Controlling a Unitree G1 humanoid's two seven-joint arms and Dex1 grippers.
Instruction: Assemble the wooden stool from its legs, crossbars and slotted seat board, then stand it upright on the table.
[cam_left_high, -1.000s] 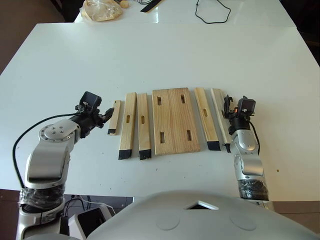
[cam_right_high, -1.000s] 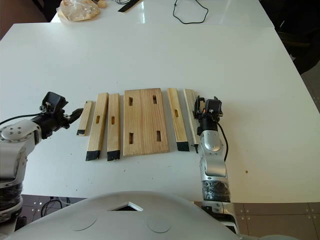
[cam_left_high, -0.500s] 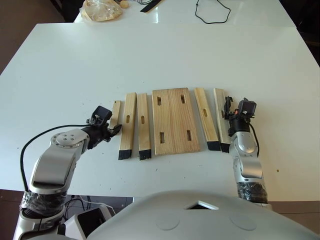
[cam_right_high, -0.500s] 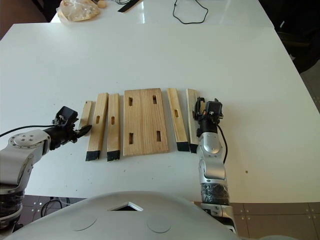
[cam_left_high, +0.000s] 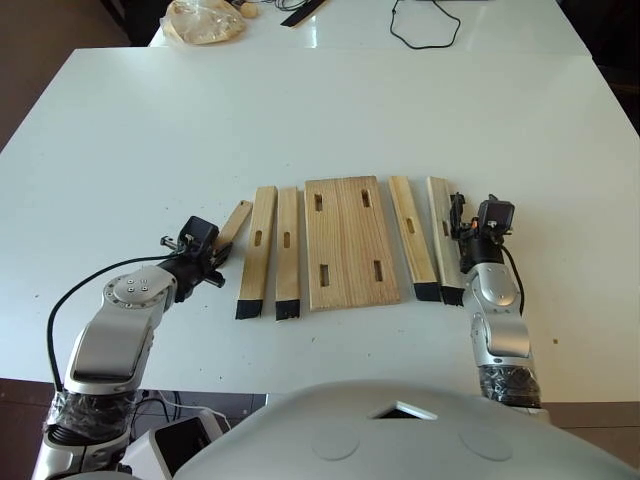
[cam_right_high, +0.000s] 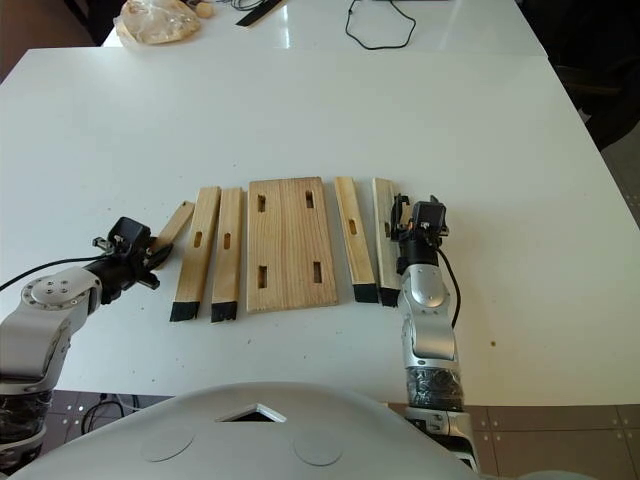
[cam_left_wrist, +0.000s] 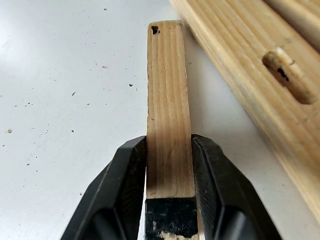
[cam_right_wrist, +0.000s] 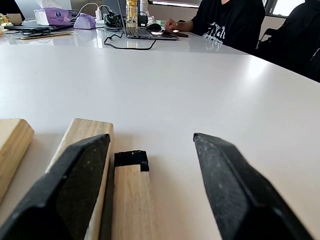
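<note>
At left pincer (cam_left_wrist: 169, 150), crossbar (cam_left_high: 237, 218) slanting far-right.

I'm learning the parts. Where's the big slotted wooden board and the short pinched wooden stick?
Flat slotted wooden seat board (cam_left_high: 350, 240): left eye view, bare middle.
Short wooden crossbar (cam_left_wrist: 169, 110): left wrist view, grain mid-length.

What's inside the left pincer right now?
The short crossbar, clamped near its black-tipped end between both fingers of the left pincer. A slotted leg lies beside it. The fingers' inner faces are covered by the wood.
</note>
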